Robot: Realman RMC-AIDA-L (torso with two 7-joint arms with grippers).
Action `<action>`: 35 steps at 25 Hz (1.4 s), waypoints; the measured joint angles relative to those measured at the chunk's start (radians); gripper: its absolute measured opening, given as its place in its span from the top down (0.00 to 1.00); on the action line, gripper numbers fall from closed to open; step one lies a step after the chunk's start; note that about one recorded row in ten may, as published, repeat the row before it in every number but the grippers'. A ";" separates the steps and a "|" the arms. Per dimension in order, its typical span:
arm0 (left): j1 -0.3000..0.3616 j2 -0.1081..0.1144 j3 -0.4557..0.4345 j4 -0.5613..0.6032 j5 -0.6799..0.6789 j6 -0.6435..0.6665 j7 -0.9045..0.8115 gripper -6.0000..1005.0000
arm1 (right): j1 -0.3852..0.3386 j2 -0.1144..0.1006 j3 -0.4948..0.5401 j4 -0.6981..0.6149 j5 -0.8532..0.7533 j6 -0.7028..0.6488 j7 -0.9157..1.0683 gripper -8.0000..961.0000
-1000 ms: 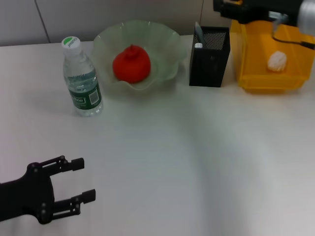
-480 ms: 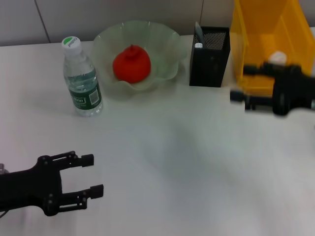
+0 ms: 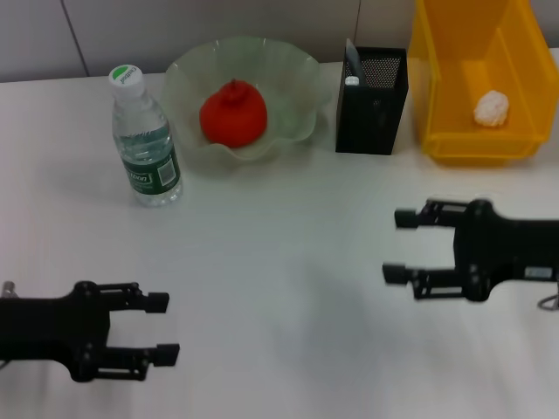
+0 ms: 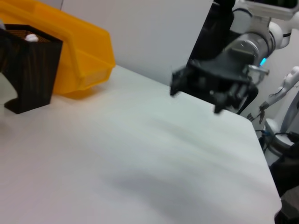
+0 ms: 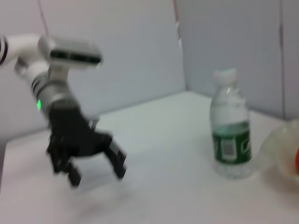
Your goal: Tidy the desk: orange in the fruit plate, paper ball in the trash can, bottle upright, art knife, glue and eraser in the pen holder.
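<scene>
The white counter [image 3: 288, 262] carries everything. Far ahead of my right gripper [image 3: 395, 245] stands the trash can [image 3: 476, 140], with the paper ball [image 3: 491, 108] inside it. The fruit plate [image 3: 188, 78] is far ahead, between my two grippers, and holds the orange [image 3: 233, 113]. The pen holder [image 3: 373, 100] stands just beside the trash can. The bottle [image 3: 144, 140] stands upright, ahead of my left gripper [image 3: 166, 327]. Both grippers are spread and hold nothing.

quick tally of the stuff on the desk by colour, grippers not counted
Red-orange: 1, the orange
Pale green: 1, the fruit plate
Yellow: 1, the trash can
Black: 1, the pen holder
Clear: 1, the bottle
White: 1, the paper ball
Total: 6
</scene>
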 joint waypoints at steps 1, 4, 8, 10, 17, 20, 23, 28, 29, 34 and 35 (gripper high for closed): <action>0.000 0.000 0.000 0.000 0.000 0.000 0.000 0.24 | 0.002 0.000 -0.004 0.000 -0.016 0.003 0.000 0.20; -0.010 0.015 0.001 0.008 0.005 0.004 -0.020 0.24 | 0.006 0.001 -0.007 0.001 -0.040 0.008 0.000 0.20; -0.013 0.019 0.002 0.017 0.009 0.005 -0.031 0.24 | 0.007 0.001 -0.005 0.005 -0.044 0.013 -0.001 0.20; -0.013 0.019 0.002 0.022 0.011 0.006 -0.035 0.24 | 0.006 0.001 -0.002 0.006 -0.045 0.013 -0.001 0.20; -0.017 0.020 0.004 0.057 0.014 0.007 -0.069 0.25 | -0.001 0.001 -0.001 0.007 -0.047 0.020 -0.008 0.20; -0.017 0.019 0.004 0.065 0.014 0.007 -0.079 0.25 | -0.002 0.001 0.001 0.010 -0.052 0.022 -0.013 0.20; -0.018 0.015 0.004 0.079 0.014 0.009 -0.093 0.25 | -0.001 0.000 0.002 0.020 -0.058 0.023 -0.015 0.20; -0.019 0.011 0.003 0.080 0.014 0.002 -0.094 0.25 | 0.002 0.000 -0.002 0.029 -0.059 0.023 -0.016 0.20; -0.019 0.010 0.004 0.080 0.014 0.002 -0.093 0.25 | 0.002 0.000 -0.003 0.030 -0.059 0.023 -0.016 0.20; -0.019 0.008 0.004 0.080 0.015 -0.001 -0.091 0.25 | 0.000 0.000 -0.005 0.030 -0.059 0.023 -0.017 0.20; -0.019 0.008 0.004 0.080 0.015 -0.001 -0.091 0.25 | 0.000 0.000 -0.005 0.030 -0.059 0.023 -0.017 0.20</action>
